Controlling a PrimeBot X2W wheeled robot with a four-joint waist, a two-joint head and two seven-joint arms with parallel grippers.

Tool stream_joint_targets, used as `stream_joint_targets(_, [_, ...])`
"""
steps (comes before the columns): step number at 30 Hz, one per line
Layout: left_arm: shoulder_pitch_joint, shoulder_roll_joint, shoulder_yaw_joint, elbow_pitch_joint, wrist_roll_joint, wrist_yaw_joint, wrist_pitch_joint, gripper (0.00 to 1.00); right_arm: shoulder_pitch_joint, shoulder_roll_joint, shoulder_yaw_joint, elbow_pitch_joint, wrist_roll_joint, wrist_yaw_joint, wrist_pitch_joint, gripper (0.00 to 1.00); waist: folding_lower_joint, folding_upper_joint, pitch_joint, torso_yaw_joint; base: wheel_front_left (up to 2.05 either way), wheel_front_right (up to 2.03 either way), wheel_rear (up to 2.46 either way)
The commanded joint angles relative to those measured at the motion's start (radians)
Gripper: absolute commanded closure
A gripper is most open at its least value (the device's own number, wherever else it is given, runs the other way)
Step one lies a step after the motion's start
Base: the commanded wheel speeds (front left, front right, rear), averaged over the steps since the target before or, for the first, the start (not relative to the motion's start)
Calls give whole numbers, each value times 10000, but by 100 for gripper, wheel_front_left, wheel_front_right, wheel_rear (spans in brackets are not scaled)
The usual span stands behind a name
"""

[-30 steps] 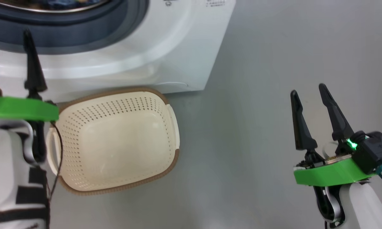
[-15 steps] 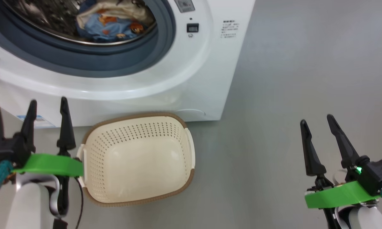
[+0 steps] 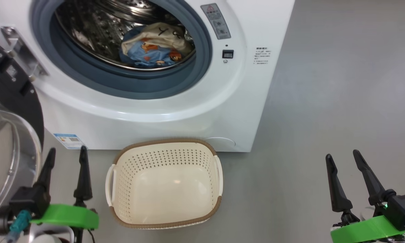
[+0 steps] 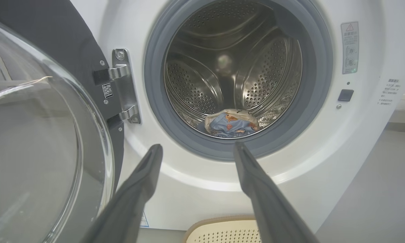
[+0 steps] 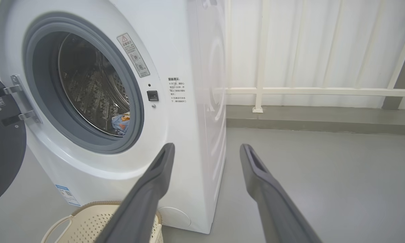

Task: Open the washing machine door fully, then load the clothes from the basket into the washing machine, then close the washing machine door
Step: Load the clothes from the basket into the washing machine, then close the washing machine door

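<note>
Both clothes (image 3: 153, 50) in washing machine (image 3: 189, 111), door (image 3: 17, 101) open

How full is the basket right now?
Empty. The basket shows a bare cream bottom in the head view; the clothes lie inside the washing machine.

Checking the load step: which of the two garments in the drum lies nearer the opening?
The light blue garment with orange prints; the cream garment with black line drawings sits behind it, deeper in the drum.
</note>
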Motion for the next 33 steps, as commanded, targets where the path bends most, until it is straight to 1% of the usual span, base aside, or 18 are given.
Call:
stream_joint_targets(1, [127, 206, 277, -397, 124, 8, -65, 0, 12, -208, 184, -244, 120, 44, -80, 0, 1, -1, -191, 183, 0, 0, 0])
stream_joint_targets(10, [1283, 56, 490, -925, 164, 8, -65, 0, 452, -202, 58, -225, 160, 44, -80, 0, 1, -1, -658, 372, 0, 0, 0])
stream_joint_targets(15, [1793, 102, 557, -1158, 95, 8, -65, 0, 675, -209, 58, -201, 224, 44, -80, 0, 1, -1, -925, 415, 0, 0, 0])
stream_joint_targets(23, [2152, 162, 620, -1434, 48, 8, -65, 0, 814, -223, 122, -212, 296, 44, -80, 0, 1, -1, -1026, 417, 0, 0, 0])
stream_joint_targets(33, [2228, 168, 559, -1669, -7, 8, -65, 0, 819, -217, 124, -220, 289, 44, -80, 0, 1, -1, -988, 365, 0, 0, 0])
